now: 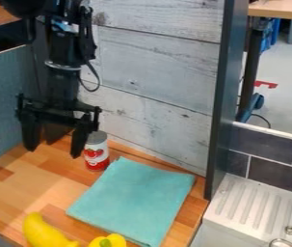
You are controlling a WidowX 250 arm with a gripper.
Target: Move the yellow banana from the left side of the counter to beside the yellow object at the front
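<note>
The black gripper [54, 147] hangs at the upper left over the wooden counter, its two fingers spread apart with nothing between them. Just right of its right finger, and partly behind it, a red and white can [97, 153] with a grey top stands upright near the back wall. A folded turquoise cloth [135, 200] lies flat on the counter [35, 181], right of the can. At the front edge of the view are a yellow banana-like object [44, 232] and a yellow pepper-like object [109, 240] with a green spot, which overlaps the cloth's near side.
A whitewashed plank wall [158, 62] backs the counter, and a blue-grey panel [5, 99] bounds its left. A dark upright post [225, 106] rises at the right corner. Beyond it lie a white ridged drainboard [251, 205], a metal faucet part [289, 242] and dark tiles [273, 173].
</note>
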